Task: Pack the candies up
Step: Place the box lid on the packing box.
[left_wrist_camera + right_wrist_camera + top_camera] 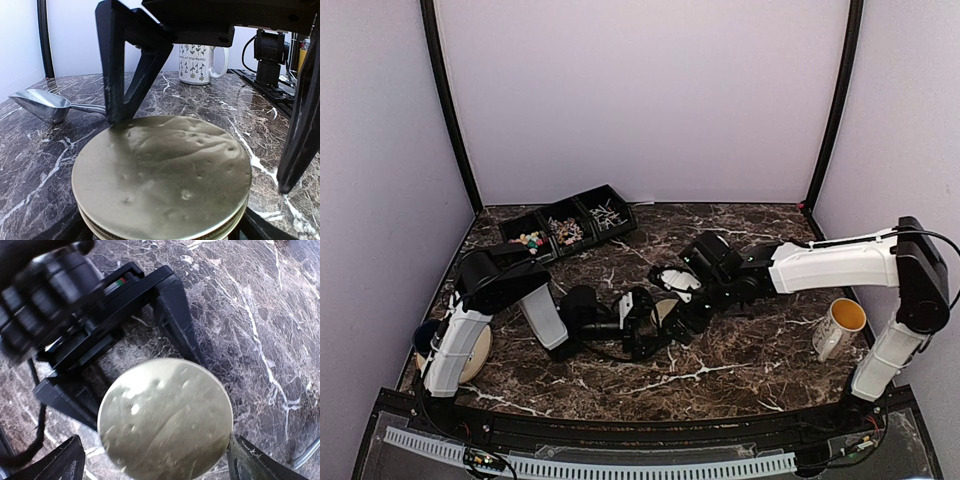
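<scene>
The candies [532, 240] lie sorted in a black three-compartment tray [582, 205] at the back left. A jar [665, 312] stands mid-table with a dented metal lid [160, 175] on it, so its contents are hidden. My left gripper [655, 320] reaches in from the left. Its fingers are open around the jar, low down. My right gripper [150, 467] hovers over the lid [165, 420] with its fingers spread wider than the lid. One of its black fingers [125, 75] shows in the left wrist view.
A metal scoop [42, 105] lies on the marble beside the jar. A white mug [840, 325] with a yellow inside stands at the right, near the right arm's base. A tan disc [475, 358] lies by the left arm's base.
</scene>
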`<state>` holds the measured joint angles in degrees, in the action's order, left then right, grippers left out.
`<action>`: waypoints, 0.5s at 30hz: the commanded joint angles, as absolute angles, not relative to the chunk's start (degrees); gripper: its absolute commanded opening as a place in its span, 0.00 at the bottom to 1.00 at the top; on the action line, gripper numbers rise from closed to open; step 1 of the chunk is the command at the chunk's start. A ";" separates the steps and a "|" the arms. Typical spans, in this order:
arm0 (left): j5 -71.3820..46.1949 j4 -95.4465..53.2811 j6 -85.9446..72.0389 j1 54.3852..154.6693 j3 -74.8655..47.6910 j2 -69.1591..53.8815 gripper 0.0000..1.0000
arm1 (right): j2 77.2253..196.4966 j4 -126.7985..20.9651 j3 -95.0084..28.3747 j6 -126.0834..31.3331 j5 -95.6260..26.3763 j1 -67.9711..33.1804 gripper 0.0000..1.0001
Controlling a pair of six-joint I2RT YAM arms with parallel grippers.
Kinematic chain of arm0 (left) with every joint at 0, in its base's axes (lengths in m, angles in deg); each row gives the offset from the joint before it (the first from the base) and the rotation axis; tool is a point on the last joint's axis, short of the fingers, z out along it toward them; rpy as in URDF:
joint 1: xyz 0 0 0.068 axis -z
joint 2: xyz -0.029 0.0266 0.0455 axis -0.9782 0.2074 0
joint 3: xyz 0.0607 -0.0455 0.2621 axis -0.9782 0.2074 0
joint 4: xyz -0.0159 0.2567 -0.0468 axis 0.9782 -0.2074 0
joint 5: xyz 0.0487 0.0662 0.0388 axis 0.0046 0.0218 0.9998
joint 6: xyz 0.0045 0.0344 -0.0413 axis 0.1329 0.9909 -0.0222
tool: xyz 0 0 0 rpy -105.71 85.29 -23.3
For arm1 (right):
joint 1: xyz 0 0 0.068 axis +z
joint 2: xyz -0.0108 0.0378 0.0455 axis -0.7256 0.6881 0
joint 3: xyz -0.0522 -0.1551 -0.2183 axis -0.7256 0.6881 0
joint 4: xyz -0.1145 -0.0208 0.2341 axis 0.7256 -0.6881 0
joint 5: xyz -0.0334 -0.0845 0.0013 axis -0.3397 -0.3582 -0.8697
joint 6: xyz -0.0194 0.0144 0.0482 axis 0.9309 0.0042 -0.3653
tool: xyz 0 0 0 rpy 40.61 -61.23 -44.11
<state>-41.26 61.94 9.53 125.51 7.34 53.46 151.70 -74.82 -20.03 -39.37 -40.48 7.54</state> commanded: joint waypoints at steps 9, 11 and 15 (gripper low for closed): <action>-43.56 55.78 12.80 125.42 9.70 56.76 0.92 | 144.18 -69.18 -12.62 -31.50 -38.20 7.18 0.97; -44.75 55.66 12.88 125.24 9.71 56.74 0.91 | 143.19 -67.16 -10.99 -29.41 -36.80 6.49 0.97; -46.33 55.78 12.74 124.83 9.72 56.78 0.89 | 140.20 -61.15 -7.50 -25.15 -34.26 5.29 0.97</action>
<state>-43.16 62.39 9.56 125.36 7.67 53.51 143.50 -69.16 -10.37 -30.50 -37.32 6.51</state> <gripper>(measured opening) 0.893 0.974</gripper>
